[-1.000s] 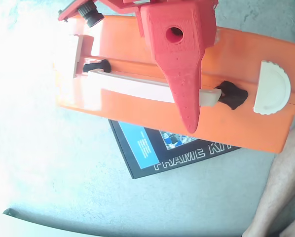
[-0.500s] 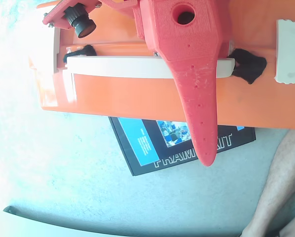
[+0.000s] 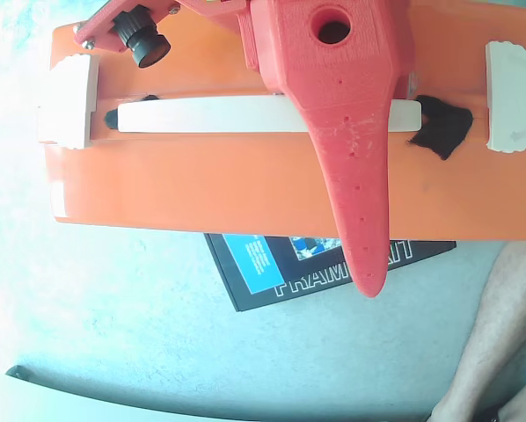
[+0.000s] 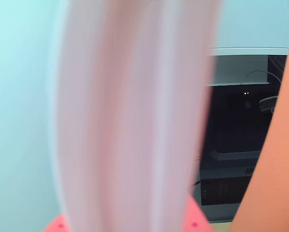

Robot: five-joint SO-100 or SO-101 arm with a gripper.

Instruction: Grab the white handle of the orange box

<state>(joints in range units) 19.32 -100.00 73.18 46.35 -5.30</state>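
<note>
Since prior frame: orange box (image 3: 245, 185) levelled out in fixed view, left white latch (image 3: 68, 99) now fully in view, flat black box (image 3: 272, 272) more covered. White handle (image 3: 201, 115) runs horizontal across box top, black pivot (image 3: 441, 125) at right end. Red gripper (image 3: 368, 283) finger crosses over handle's right half, tip past box edge. Second finger hidden, so clamped or apart: cannot tell. Wrist view: blurred white bar (image 4: 135, 121) fills frame, so handle probably right at jaws.
</note>
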